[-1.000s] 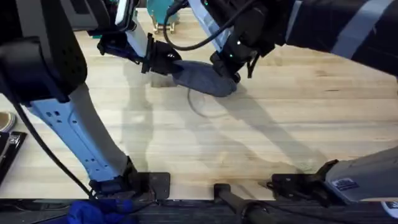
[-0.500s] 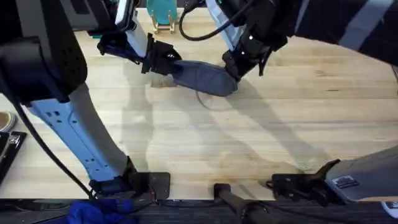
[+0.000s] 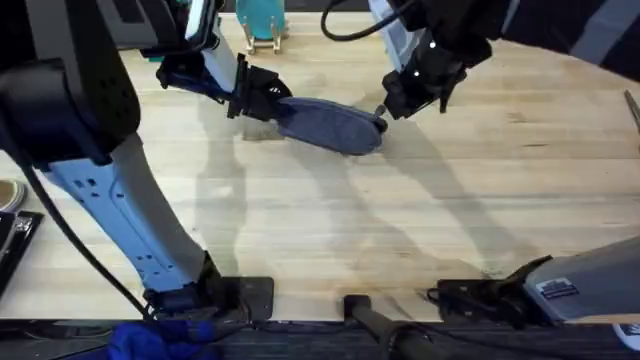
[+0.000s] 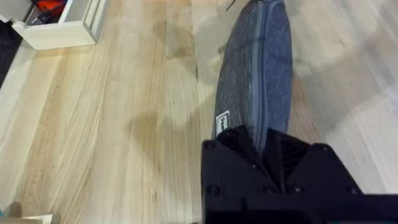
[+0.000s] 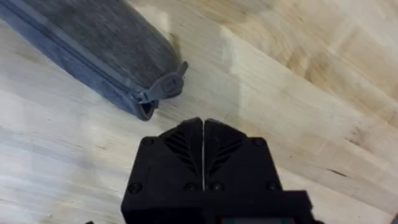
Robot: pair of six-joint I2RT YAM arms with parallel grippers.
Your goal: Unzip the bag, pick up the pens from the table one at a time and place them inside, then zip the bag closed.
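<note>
The blue-grey bag [image 3: 328,124] is held up above the wooden table [image 3: 420,200], its zipper running shut along the top in the left wrist view [image 4: 260,56]. My left gripper [image 3: 270,102] is shut on the bag's left end [image 4: 264,142]. My right gripper [image 3: 390,105] hovers just right of the bag's other end, its fingers shut [image 5: 203,122] with nothing between them. The zipper pull [image 5: 166,86] sticks out from that end, a short gap from the fingertips. The pens are out of view.
A teal object on a small wooden stand [image 3: 260,22] sits at the table's back edge behind the bag. A white box [image 4: 59,25] stands off beyond the left gripper. Bare wood spreads in front of the bag toward the arm bases.
My right gripper has pulled away from the bag's right end, moving right. The bag has kept its shape and length. The left gripper has kept its hold and place.
</note>
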